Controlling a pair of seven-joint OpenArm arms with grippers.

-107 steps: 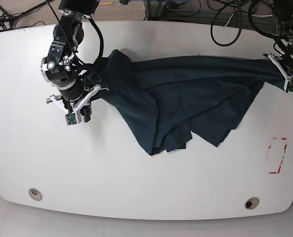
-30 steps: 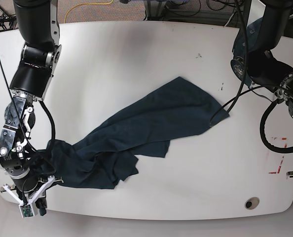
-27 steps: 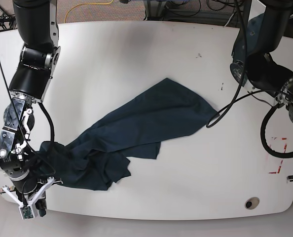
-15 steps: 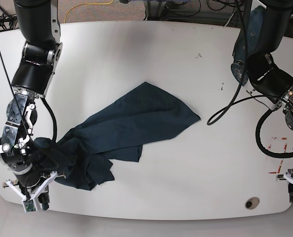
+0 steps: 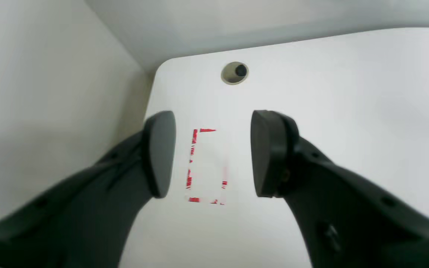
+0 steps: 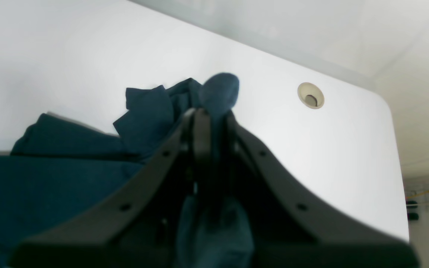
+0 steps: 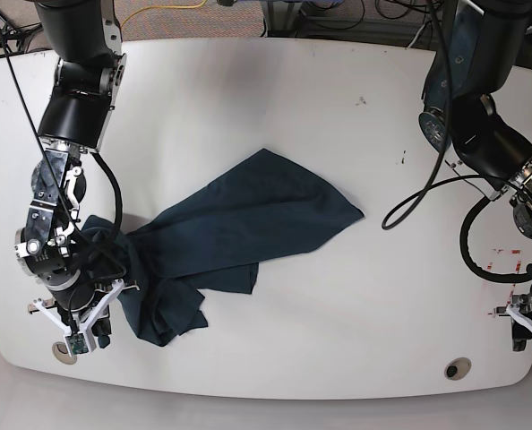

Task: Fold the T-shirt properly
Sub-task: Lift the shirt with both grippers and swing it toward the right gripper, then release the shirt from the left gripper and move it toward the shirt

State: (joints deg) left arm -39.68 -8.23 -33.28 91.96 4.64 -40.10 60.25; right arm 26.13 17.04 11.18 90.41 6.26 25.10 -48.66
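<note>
While right fingers [image 6: 209, 111] pinch T-shirt [image 7: 248, 224], left fingers [image 5: 210, 156] hang apart w/ nothing between.

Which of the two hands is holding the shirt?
The right hand, pinched shut on the T-shirt; the left hand is open over bare table.

- T-shirt [image 7: 248, 219] — plain dark navy-teal, no print.
- Desk [image 7: 275, 107] — plain white, with a few small dark specks.
- Tape marks [image 5: 205, 167] — broken red lines forming a rectangle on the white.
- Left claw [image 5: 209, 154] — matte black fingers.
- Right claw [image 6: 209, 111] — black too.
- Cable hole [image 7: 457, 368] — beige ring around a dark centre.
</note>
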